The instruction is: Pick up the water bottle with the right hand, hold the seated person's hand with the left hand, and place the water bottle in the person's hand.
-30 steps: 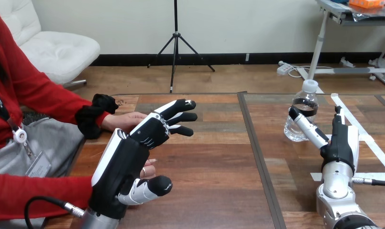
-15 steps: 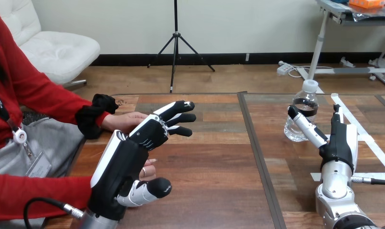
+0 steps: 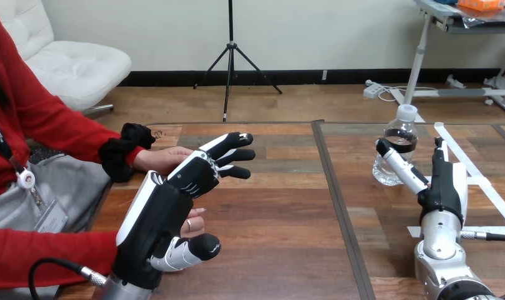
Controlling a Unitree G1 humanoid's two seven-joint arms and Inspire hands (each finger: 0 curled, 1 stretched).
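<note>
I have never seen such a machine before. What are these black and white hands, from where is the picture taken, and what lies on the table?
This is a humanoid robot, seen through a camera on its own head that looks down over a wooden table. The two black-and-white mechanical hands are its own. Its left hand, fingers straight, hovers by a seated person's hands: one lies beyond it, the other partly beneath it. I see no grip on either. Its right hand, also open, reaches beside a clear plastic water bottle with a white cap, which stands upright on the table. Nothing is held yet.
</note>
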